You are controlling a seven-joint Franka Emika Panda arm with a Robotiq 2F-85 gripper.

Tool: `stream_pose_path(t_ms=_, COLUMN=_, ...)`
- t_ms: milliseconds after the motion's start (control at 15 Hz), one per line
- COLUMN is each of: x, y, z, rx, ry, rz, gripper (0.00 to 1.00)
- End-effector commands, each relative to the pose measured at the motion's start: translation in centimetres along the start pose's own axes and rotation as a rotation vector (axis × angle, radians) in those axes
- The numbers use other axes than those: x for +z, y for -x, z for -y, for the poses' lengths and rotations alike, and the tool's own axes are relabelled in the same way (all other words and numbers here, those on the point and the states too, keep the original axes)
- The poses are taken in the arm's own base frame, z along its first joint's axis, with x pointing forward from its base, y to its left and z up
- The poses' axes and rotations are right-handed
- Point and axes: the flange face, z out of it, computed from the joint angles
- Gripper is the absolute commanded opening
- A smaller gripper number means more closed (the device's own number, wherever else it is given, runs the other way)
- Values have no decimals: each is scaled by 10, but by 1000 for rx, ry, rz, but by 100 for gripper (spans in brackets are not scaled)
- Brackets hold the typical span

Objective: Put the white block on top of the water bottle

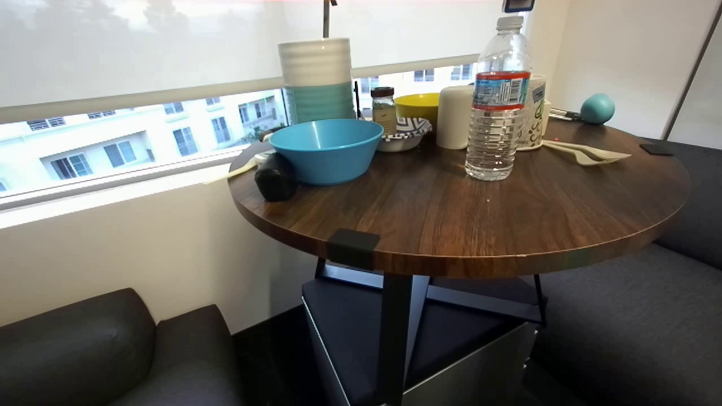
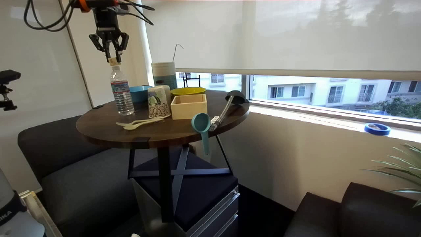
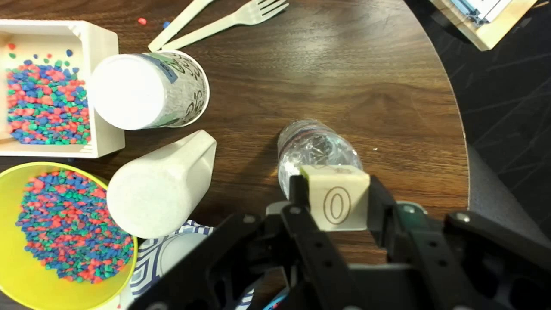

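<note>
My gripper (image 2: 113,58) points down above the bottle and is shut on the white block (image 2: 114,62). In the wrist view the block (image 3: 339,204) sits between both fingertips (image 3: 338,196) and shows a printed "0". The clear water bottle (image 2: 122,95) with its red-and-white label stands upright on the table, right under the block. Its white cap shows just below the block; I cannot tell whether they touch. In the wrist view the bottle (image 3: 316,148) is partly behind the block and its cap is hidden. The bottle (image 1: 499,124) also stands upright in an exterior view.
Beside the bottle stand a white mug (image 3: 148,196) and a patterned paper cup (image 3: 181,92). A cream box (image 3: 105,86) and a yellow bowl (image 3: 64,288) hold coloured pebbles. Pale plastic cutlery (image 3: 224,26) lies nearby. A blue bowl (image 1: 330,155) stands on the round table (image 1: 451,225).
</note>
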Motion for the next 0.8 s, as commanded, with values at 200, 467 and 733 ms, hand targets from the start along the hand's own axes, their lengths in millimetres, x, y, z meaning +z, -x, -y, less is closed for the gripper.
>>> stream_pose_path(t_ms=200, x=-3, y=-2, z=2, rx=-8, ry=5, rz=2, gripper=11)
stream_pose_path(t_ms=467, x=-2, y=-4, z=1, rx=-6, ry=3, rz=-4, gripper=11)
stream_pose_path(t_ms=733, x=-2, y=-4, z=1, rx=-7, ry=-1, rz=-8, gripper=11)
